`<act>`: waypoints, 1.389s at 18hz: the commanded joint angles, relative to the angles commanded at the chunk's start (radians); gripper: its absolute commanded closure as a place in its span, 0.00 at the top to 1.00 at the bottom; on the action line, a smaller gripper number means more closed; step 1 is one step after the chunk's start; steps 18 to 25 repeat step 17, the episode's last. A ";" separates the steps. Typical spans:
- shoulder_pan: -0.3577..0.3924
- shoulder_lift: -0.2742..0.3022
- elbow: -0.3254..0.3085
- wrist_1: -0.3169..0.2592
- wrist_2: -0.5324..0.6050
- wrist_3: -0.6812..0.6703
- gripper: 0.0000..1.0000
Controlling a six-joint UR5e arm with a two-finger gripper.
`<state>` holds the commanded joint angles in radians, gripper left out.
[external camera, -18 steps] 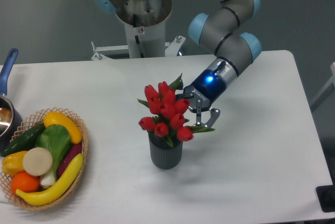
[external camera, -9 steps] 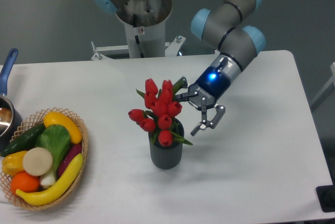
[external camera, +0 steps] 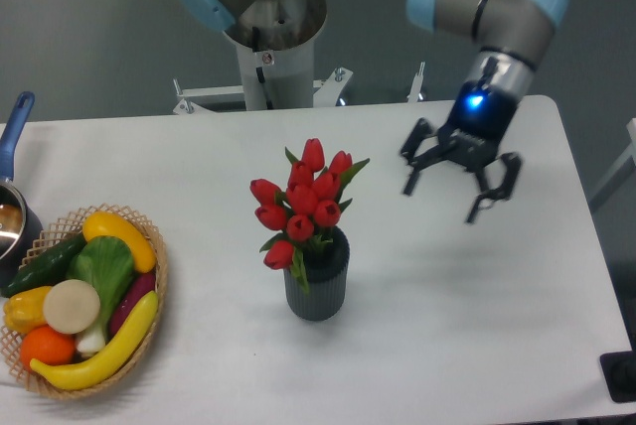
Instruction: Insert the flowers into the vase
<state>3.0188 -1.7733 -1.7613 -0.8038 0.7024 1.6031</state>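
Camera view: my hand hangs above the table with its fingers spread apart, holding nothing, well to the right of the flowers. The red tulips stand upright with their stems down inside the vase, near the table's middle. A basket of vegetables sits at the left edge.

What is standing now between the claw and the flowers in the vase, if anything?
Nothing visible. The flowers already stand in the vase, and the claw is open and empty, up to their right. Only bare table lies between them.
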 joint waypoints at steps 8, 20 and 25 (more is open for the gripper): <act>0.011 0.011 0.230 -0.070 0.428 -0.045 1.00; 0.077 0.038 0.261 -0.278 0.551 0.317 1.00; 0.077 0.038 0.261 -0.278 0.551 0.317 1.00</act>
